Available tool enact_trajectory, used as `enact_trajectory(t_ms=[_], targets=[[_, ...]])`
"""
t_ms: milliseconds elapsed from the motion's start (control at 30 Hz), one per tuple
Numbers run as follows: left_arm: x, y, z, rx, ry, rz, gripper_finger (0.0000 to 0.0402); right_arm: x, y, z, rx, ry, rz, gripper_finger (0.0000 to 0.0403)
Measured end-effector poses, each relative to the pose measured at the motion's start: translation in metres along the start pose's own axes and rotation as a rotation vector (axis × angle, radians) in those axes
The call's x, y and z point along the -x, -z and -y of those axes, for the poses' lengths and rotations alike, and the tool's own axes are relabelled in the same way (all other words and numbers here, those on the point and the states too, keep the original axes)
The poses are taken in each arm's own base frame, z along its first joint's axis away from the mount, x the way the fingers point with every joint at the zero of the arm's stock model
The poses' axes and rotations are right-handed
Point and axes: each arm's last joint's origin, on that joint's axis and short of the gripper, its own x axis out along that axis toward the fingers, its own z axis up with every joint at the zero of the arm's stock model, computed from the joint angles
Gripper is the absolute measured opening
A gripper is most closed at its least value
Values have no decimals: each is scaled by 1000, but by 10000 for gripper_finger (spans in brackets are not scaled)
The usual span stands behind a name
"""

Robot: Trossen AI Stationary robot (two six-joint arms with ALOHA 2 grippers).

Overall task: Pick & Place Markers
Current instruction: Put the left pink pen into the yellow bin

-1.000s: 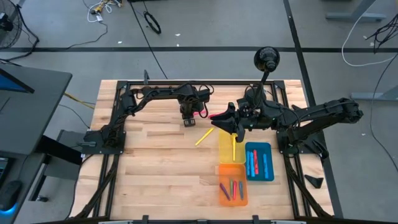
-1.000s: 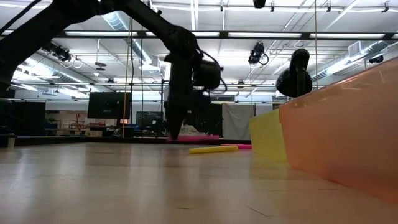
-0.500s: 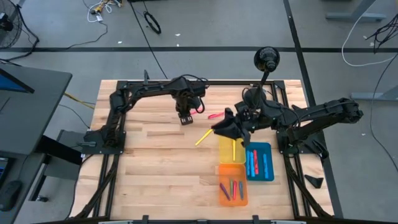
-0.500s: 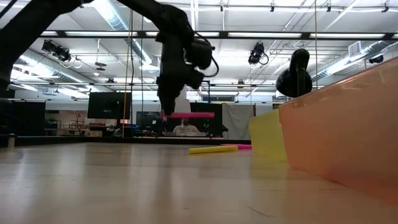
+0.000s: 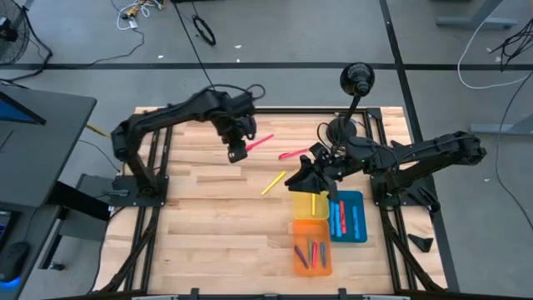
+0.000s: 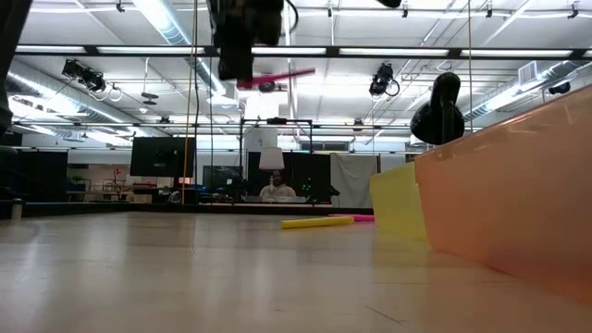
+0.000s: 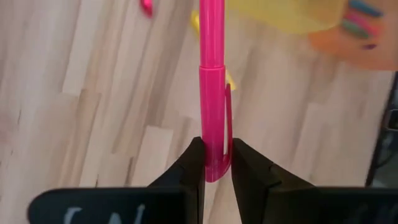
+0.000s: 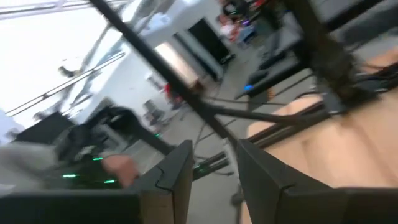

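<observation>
My left gripper [image 5: 236, 153] is raised above the far middle of the table, shut on a pink marker [image 5: 259, 142] that shows high in the low view [image 6: 276, 78]. A yellow marker [image 5: 273, 183] and another pink marker [image 5: 291, 154] lie flat on the wood. My right gripper [image 5: 301, 178] hangs open over the far end of the yellow tray [image 5: 310, 208], which has one yellow marker [image 5: 314, 202] in it. Its wrist view shows an empty gap between its fingers [image 8: 214, 180]. My left gripper [image 7: 215, 177] pinches the pink marker between its two fingers at the cap end, by the clip [image 7: 215, 163]. The fingers come from above, pointing down, and lie across it. The marker is lifted clear, about level, with its long free end [image 7: 210, 25] sticking out toward the table's right.
The orange tray [image 5: 311, 265] near the front edge has several markers in it, and the blue tray [image 5: 361, 218] beside it has red and blue ones. A black lamp [image 5: 356, 80] stands at the far right. Bare wood lies on the table's left half.
My left gripper has risen from the table top with the pink marker and drifted toward the table's left. The marker, lying on the wood a second ago, is now lifted clear and stays about level. My right gripper has moved toward the near edge, over the yellow tray.
</observation>
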Motion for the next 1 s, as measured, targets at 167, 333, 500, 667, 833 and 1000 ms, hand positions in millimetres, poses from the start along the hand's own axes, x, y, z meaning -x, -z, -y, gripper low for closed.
enact_trajectory(t_ms=[167,333,500,667,833,1000], targets=[[32,10,22,-37,21,118,58,0,-1,4,-3,97,70,126],[51,18,46,-128,45,205,58,1,-4,7,-217,118,113,126],[60,26,75,-339,62,264,58,1,-6,5,-483,55,101,131],[58,31,104,-566,7,287,58,2,-12,-6,-724,-124,52,168],[56,36,130,-751,-127,320,58,1,-9,-11,-965,-151,11,221],[57,35,146,-822,-263,394,58,-7,2,-8,-1125,-100,-41,260]])
